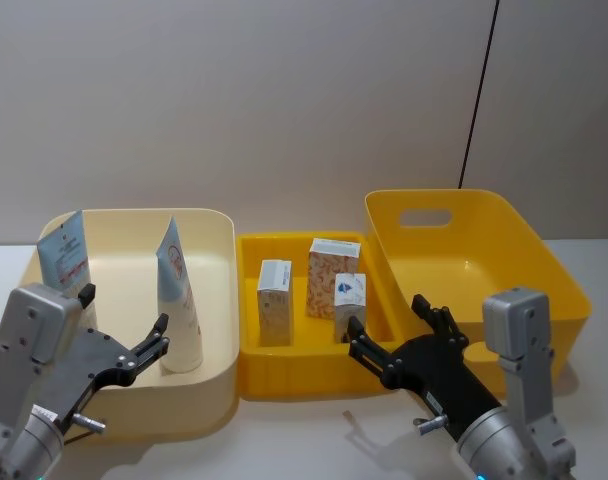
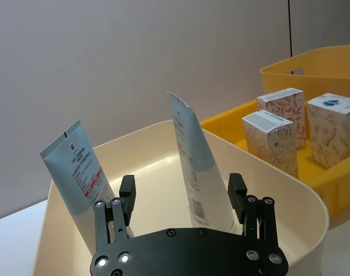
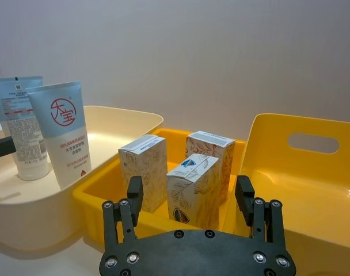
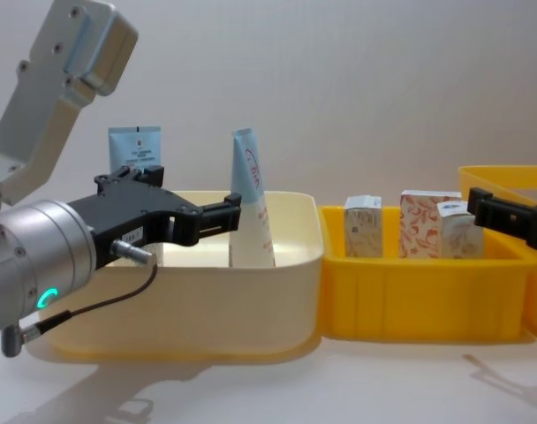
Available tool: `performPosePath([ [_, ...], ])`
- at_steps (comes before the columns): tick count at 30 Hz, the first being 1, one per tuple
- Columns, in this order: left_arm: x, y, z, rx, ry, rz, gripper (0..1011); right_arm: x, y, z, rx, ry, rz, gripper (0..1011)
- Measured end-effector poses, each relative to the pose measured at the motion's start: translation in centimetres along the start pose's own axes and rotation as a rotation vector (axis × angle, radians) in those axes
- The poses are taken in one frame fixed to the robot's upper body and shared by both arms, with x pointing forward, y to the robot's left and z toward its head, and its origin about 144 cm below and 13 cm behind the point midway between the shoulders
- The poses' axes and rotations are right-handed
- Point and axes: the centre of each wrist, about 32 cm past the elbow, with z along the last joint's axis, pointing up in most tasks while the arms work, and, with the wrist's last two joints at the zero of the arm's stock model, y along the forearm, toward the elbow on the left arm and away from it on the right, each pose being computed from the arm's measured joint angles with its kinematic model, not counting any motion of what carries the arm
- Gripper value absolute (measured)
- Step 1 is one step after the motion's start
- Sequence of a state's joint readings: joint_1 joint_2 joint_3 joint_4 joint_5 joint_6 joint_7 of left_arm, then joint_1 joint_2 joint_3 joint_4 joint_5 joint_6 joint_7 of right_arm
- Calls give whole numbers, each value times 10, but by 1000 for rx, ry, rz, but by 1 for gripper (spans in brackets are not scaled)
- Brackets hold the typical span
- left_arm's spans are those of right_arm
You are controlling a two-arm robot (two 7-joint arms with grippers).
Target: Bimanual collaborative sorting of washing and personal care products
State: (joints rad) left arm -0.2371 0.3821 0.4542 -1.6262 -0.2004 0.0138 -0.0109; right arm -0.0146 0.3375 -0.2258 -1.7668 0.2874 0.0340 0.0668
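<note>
Two pale-blue-and-white tubes stand in the cream tub (image 1: 212, 238): one at its back left (image 1: 64, 255), one near its right wall (image 1: 177, 300). Three small cartons stand in the shallow yellow tray (image 1: 284, 372): a white one (image 1: 275, 300), an orange floral one (image 1: 332, 272) and a blue-topped one (image 1: 350, 298). My left gripper (image 1: 124, 315) hovers open over the tub's front, with the right-hand tube (image 2: 192, 155) just beyond its fingers. My right gripper (image 1: 389, 322) is open at the tray's front right, just short of the blue-topped carton (image 3: 192, 184). Both hold nothing.
A deep yellow bin (image 1: 544, 270) with a handle slot stands right of the tray, with nothing in it. Tub, tray and bin sit side by side on a white table (image 1: 314, 440). A grey wall stands behind, with a black cable (image 1: 479, 100) running down it.
</note>
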Motion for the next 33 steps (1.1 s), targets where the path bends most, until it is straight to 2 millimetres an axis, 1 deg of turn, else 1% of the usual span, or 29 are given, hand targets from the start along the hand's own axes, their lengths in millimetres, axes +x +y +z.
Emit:
performPosePath([
  [33,0,0,0,0,0,0,1003,0,0,0,0,0,0,996],
])
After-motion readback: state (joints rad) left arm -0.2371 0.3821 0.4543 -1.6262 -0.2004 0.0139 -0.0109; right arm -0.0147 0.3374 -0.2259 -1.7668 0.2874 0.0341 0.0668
